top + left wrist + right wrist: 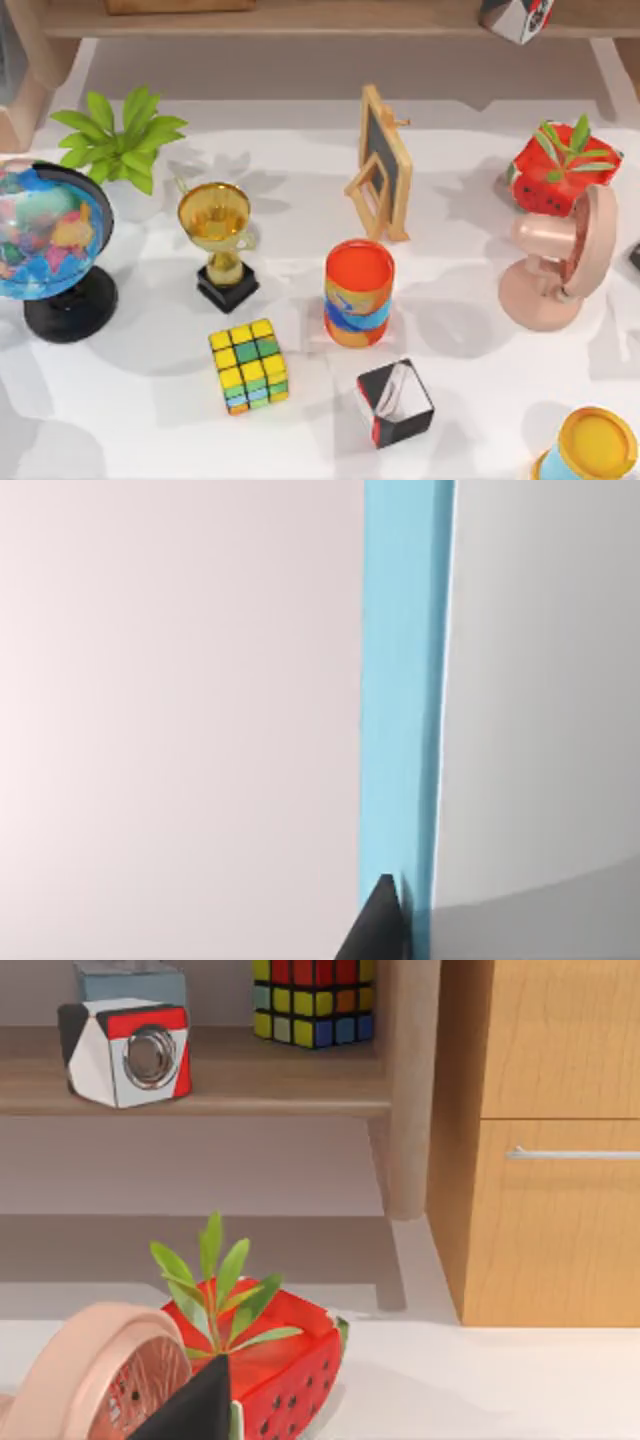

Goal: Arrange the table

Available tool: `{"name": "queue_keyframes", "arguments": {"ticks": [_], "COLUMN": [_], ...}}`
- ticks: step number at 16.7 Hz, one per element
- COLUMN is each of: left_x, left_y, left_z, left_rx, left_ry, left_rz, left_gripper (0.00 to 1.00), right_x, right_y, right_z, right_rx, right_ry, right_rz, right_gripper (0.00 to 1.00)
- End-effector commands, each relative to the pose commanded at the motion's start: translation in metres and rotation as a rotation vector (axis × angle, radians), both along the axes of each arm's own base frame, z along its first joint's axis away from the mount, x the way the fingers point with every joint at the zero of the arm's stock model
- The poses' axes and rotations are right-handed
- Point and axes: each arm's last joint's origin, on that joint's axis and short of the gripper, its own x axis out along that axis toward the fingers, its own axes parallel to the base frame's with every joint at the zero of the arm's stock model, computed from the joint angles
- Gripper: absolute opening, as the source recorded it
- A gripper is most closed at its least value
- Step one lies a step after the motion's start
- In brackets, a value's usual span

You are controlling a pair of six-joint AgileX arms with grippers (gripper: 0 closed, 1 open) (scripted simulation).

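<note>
Ornaments are crowding the white desk [470, 400] beneath a wooden shelf [330, 20]: a globe [45, 235], a gold trophy [218, 240], a puzzle cube [249, 365], a striped cup [359, 292], a small chalkboard easel [385, 165], a pink desk fan [560, 260] and a watermelon planter [555, 170]. Neither claw is reaching among them, and whether either is open cannot be told. The arranging appears to be at its start, nothing gripped; the next move likely calls for choosing one ornament and approaching without knocking its neighbours.

White table [150, 420]; gold trophy [217, 235] on black base; orange-topped can [359, 292], blue-yellow banded; red, black-seeded watermelon planter [556, 170].
</note>
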Motion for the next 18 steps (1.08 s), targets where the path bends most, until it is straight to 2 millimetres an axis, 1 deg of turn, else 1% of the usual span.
{"name": "queue_keyframes", "arguments": {"ticks": [1,3,5,8,11,18], "left_x": [-0.001,0.006,0.022,0.051,0.069,0.069], "left_y": [0.006,0.007,0.002,-0.015,-0.028,-0.027], "left_z": [-0.014,-0.033,-0.044,-0.051,-0.057,-0.057], "left_rx": [-0.007,-0.010,0.005,0.037,0.053,0.055], "left_ry": [0.048,0.107,0.127,0.125,0.123,0.123], "left_rz": [-0.022,-0.111,-0.231,-0.413,-0.519,-0.519], "left_gripper": [0.00,0.00,0.00,0.00,0.00,0.00], "right_x": [0.000,0.000,0.000,0.000,0.000,0.000], "right_y": [0.000,0.000,0.000,0.000,0.000,0.000], "right_z": [0.000,0.000,0.000,0.000,0.000,0.000], "right_rx": [0.000,0.000,0.000,0.000,0.000,0.000], "right_ry": [0.000,0.000,0.000,0.000,0.000,0.000], "right_rz": [0.000,0.000,0.000,0.000,0.000,0.000], "right_gripper": [1.00,1.00,1.00,1.00,1.00,1.00]}}
